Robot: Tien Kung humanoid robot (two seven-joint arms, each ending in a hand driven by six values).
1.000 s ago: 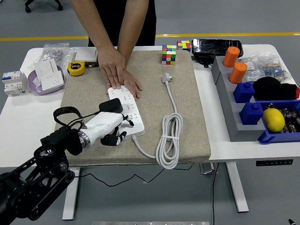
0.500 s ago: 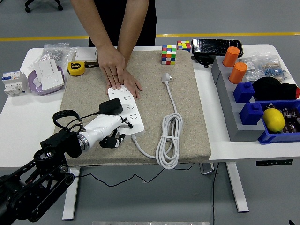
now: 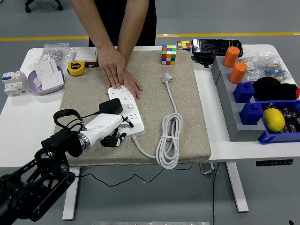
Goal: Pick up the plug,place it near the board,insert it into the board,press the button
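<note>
You see a white table (image 3: 28,117) on a grey floor with a yellow line beyond its far edge. At the table's left end sit a lilac bowl holding white switch plates (image 3: 46,77) and a yellow tape measure (image 3: 76,68). Your left hand (image 3: 108,127) reaches in from the lower left corner over a beige fabric mat (image 3: 187,112); its black fingers curl loosely at the near end of the white power strip (image 3: 125,108), but you cannot tell whether they grip anything. A black plug adapter (image 3: 111,106) sits on the strip just above the hand. A person's two hands (image 3: 117,70) press the strip's far end flat. The strip's white cable (image 3: 169,140) lies coiled toward the mat's near edge, ending in a white plug (image 3: 166,77) mid-mat. Blue bins (image 3: 262,112) line the right end.
</note>
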